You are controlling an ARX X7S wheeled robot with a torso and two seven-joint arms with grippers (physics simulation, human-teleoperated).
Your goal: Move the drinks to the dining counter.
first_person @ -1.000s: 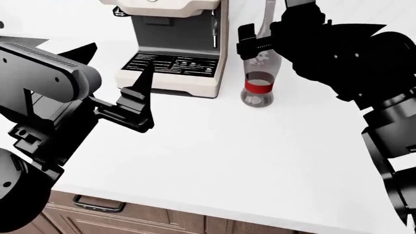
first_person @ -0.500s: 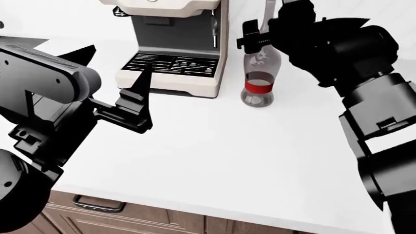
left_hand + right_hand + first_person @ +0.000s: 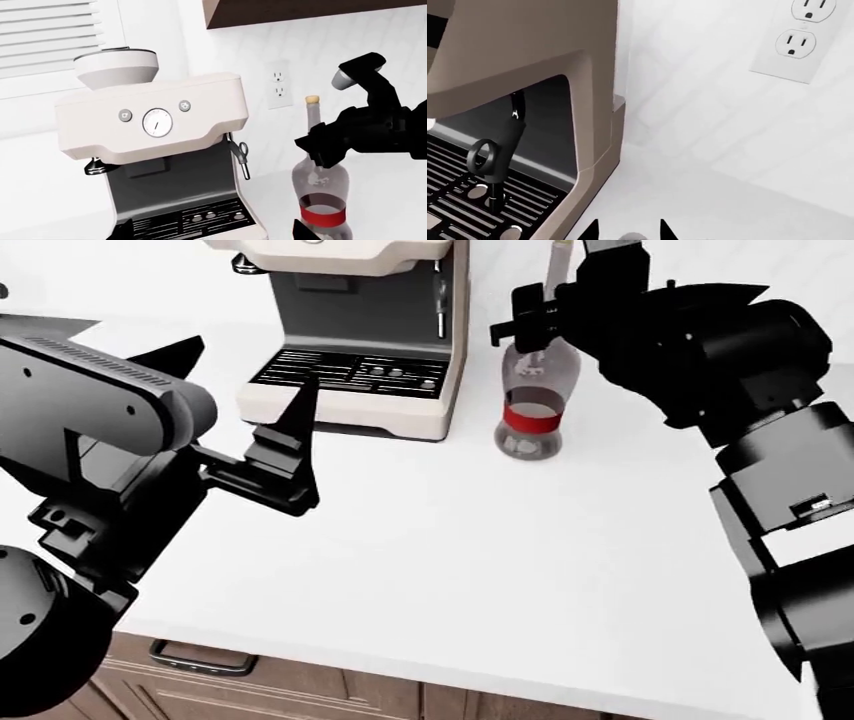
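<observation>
A tall clear long-necked bottle stands upright on the white counter. Its round lower body carries a red band, with dark liquid showing above the band, and its slim neck ends in a pale cork top. The right tool sits at the bottle's neck, above the red band, its black fingers on either side of the glass; whether they touch it cannot be told. The bottle's base rests on the counter directly below the tool, and the cork rises above it.
</observation>
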